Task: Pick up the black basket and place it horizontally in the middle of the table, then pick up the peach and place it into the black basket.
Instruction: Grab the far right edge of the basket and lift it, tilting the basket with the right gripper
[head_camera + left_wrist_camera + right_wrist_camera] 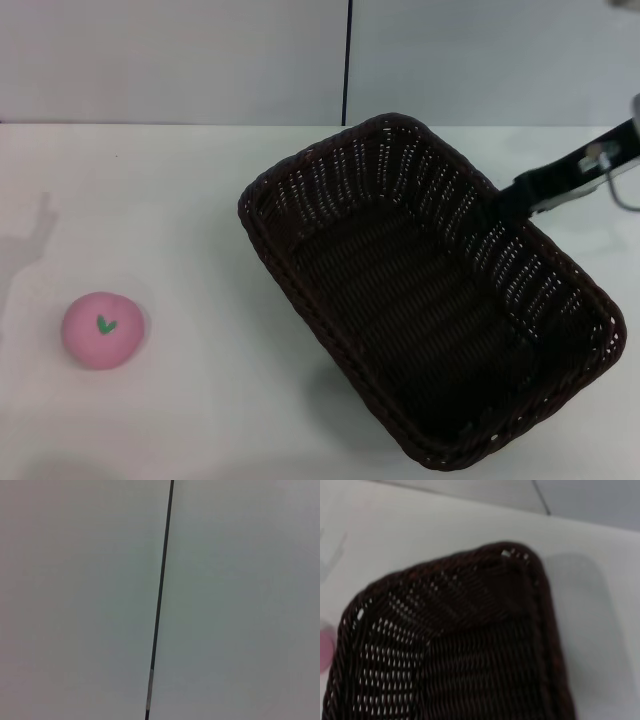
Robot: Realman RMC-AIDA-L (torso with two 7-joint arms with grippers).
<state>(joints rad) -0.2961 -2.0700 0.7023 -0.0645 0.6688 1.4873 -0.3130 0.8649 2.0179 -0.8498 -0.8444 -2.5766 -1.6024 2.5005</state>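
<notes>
We see the right gripper (508, 200) clamping the black basket's (420, 300) far rim; the peach (103, 329) sits well apart on the counter (180, 200).

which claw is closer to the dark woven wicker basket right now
Right. The right claw is at the far right rim of the dark brown-black woven wicker basket. The left claw is out of the head view; its wrist camera shows only a plain wall.

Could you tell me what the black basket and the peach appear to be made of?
The black basket looks like woven wicker or rattan, dark brown-black with a slight sheen: interlaced strands, a braided rim, light showing through gaps. The peach seems a matte toy, perhaps foam or plastic: uniform pink, painted green leaf mark.
</notes>
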